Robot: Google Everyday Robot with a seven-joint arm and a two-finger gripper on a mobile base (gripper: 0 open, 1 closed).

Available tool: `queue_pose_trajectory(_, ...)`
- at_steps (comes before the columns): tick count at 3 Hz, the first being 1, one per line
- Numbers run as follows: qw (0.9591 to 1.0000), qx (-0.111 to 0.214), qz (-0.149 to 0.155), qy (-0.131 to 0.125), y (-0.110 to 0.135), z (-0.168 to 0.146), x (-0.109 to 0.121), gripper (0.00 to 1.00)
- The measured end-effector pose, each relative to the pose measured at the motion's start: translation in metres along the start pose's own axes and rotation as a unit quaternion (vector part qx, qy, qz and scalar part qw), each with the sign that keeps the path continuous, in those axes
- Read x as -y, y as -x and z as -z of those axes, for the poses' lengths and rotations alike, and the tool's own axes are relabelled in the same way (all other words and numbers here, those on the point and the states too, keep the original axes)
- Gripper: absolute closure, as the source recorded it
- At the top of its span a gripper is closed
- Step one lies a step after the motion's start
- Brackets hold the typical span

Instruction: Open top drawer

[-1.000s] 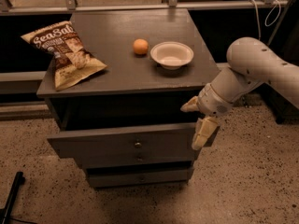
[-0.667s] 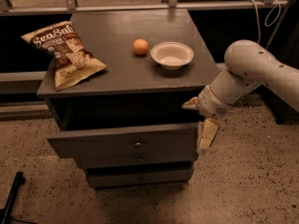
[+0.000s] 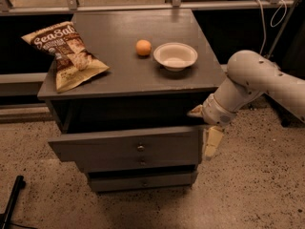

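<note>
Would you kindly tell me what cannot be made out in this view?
Camera view:
- Inside of the wide grey wooden top drawer: shadowed beneath the grey cabinet top.
- White robot hand beside the drawer's right end: contact hidden by its wrist.
- White arm: cut off by right edge.

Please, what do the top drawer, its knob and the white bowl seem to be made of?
Top drawer: likely wood, painted matte grey; flat, dull front.
Knob: probably metal; small bright glint.
Bowl: perhaps paper or plastic; thin rim, plain matte white.
The gripper is at the drawer front's right end in view.
</note>
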State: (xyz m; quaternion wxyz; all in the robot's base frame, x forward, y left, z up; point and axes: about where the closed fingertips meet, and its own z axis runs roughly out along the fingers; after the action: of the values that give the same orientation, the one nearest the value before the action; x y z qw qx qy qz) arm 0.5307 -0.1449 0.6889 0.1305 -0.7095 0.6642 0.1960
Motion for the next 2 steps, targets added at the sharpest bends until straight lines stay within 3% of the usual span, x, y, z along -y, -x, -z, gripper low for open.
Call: queue_pose_trajectory(2,0.9998,0.016,-0.008,0.007,-0.0048,-0.0136,-0.0115,0.42)
